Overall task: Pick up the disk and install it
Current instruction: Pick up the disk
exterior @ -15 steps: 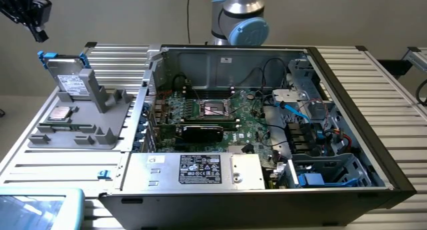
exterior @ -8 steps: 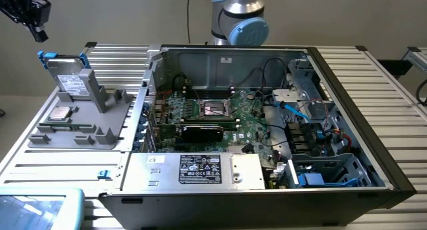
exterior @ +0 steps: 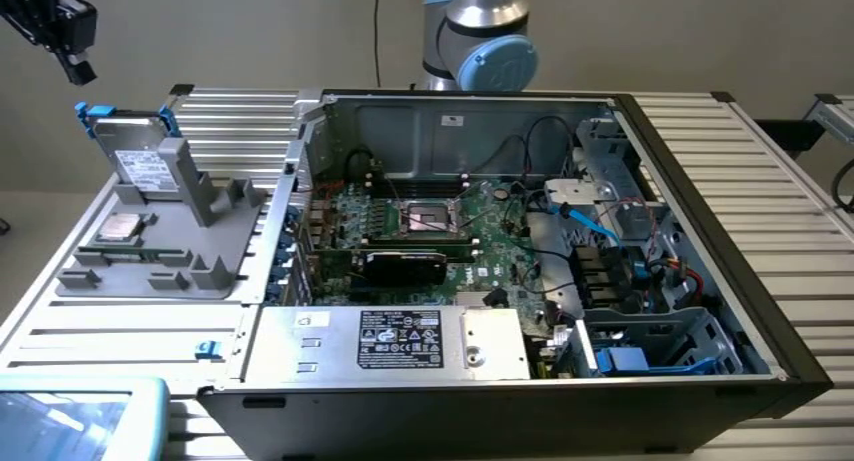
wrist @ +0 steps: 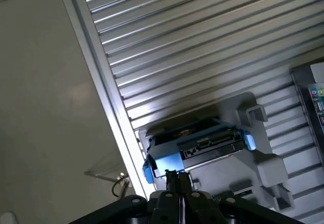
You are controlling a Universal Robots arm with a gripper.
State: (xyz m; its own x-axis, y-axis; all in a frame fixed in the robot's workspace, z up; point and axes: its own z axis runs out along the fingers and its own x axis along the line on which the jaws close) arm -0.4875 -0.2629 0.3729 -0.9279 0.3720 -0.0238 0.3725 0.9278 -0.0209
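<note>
disk (exterior: 134, 149) upright in the holder (exterior: 200, 256) at the exterior view's left, beside the case (exterior: 467, 116), gripper (exterior: 78, 73) above it pinched together and empty, probably best spreading wide and squaring up over the blue rails (exterior: 88, 112)

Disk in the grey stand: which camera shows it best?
Exterior view. The disk stands upright in the grey stand on the exterior view's left, label face and blue rails visible. The wrist view catches the disk edge-on: connector side and blue rail ends, beyond the shut pincer.
</note>
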